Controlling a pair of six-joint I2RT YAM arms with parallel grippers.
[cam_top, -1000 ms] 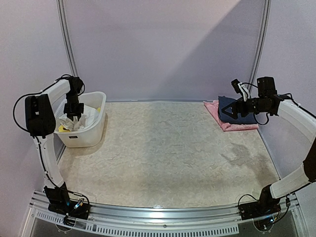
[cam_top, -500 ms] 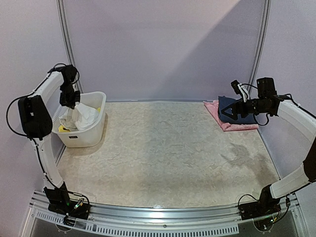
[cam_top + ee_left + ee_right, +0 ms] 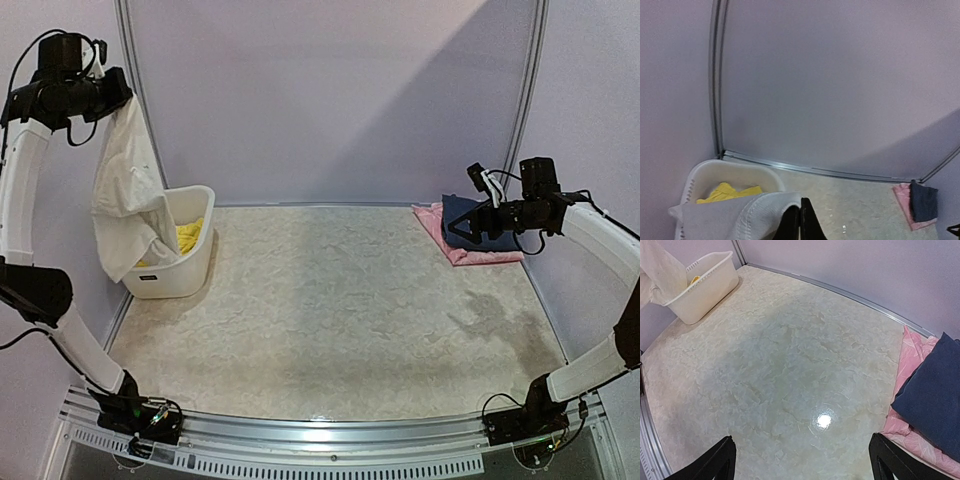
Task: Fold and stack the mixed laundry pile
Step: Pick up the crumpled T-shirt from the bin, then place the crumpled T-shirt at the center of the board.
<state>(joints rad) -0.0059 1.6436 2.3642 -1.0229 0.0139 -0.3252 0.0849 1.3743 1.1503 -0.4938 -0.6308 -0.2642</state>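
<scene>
I am holding my left claw high, its jaws pinched together on a fold of the white T-shirt. The shirt is hanging in a long bunch straight below the claw. Its lower end is reaching the rim of the basket underneath, and I cannot tell whether it is hanging free of that rim. The yellow shorts are lying inside the basket, well below the claw. My right claw is hovering over the tabletop with its jaws wide apart and nothing between them. A folded navy cloth is resting on a pink cloth just beside it.

The shirt is behaving as light, limp cloth, roping up under its own weight, so I am expecting it to keep no shape until it is spread flat. I am judging a thin pinch like this apt to slip if the hem is snagging the rim. The shoulders or hem corners, one per claw, look the better hold. The shorts' elastic waistband should be offering a thicker grip.
</scene>
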